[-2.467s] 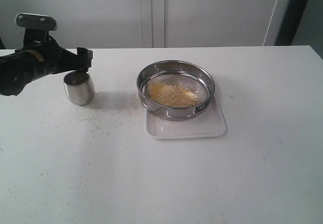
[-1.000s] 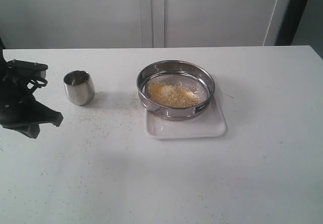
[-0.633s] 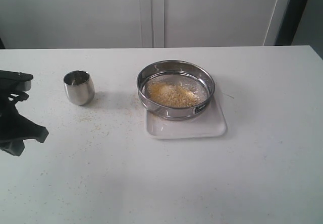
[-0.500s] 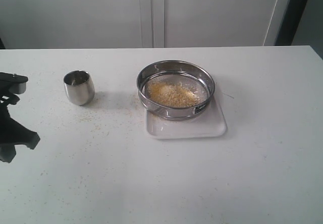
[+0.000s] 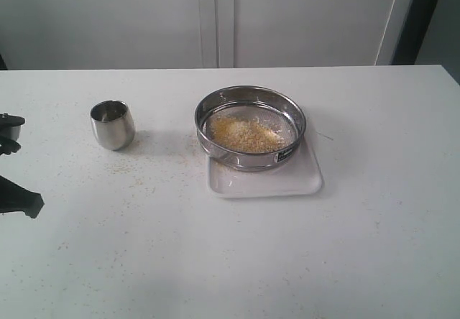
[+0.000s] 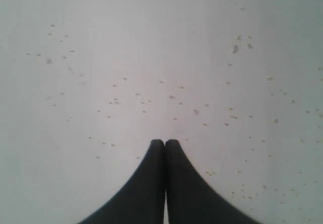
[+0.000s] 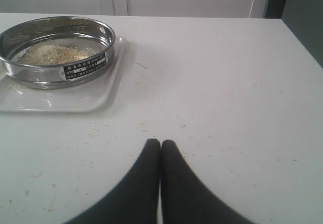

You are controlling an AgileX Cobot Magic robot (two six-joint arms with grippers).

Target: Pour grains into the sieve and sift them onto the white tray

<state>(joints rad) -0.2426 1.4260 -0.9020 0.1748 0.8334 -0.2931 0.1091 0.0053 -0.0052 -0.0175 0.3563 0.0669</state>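
Pouring: done, grains (image 5: 244,133) sit in sieve (image 5: 250,126)
Sifting: pending, white tray (image 5: 302,179) looks nearly bare
Grippers: left gripper (image 6: 164,142), right gripper (image 7: 160,142) pinched closed, empty

Lab, it seems — labelled steel sieve (image 5: 237,159), plain white table (image 5: 215,261).

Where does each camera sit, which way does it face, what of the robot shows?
Exterior: raised before the table, facing the back wall; sees sieve, white tray, steel cup; left arm at frame edge.
Left wrist: looks down at stray grains on the table; shut left pincer shows.
Right wrist: low, looks across the table; shut right pincer shows.
Shared: exterior and right wrist both see the sieve on the white tray.
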